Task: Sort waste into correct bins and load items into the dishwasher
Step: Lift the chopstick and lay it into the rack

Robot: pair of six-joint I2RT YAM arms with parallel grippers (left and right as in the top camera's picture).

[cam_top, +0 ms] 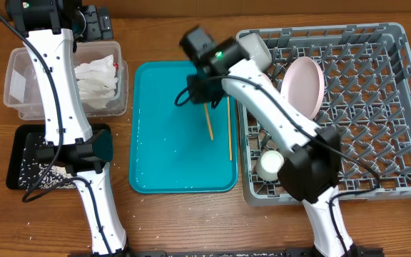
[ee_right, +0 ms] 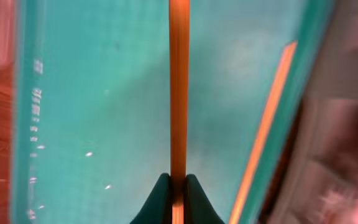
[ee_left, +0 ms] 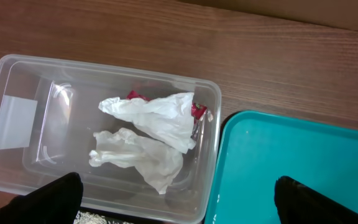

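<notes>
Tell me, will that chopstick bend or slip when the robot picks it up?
Probably stiff: the chopstick looks straight and wooden. It's thin, so likely very light. It might swivel or slip, because the right end effector pinches it at just one narrow spot.

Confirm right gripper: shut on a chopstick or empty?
Shut on one chopstick: the right gripper pinches it partway along, teal tray behind it.

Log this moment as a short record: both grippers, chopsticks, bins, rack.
right gripper: shut on one chopstick, over the teal tray
other chopstick: lying on the tray, near its rack-side edge
left gripper: open, empty, above the clear tub
tub contents: two crumpled napkins
black tray: scattered rice grains
dish rack: plate on edge, small bowl
</notes>
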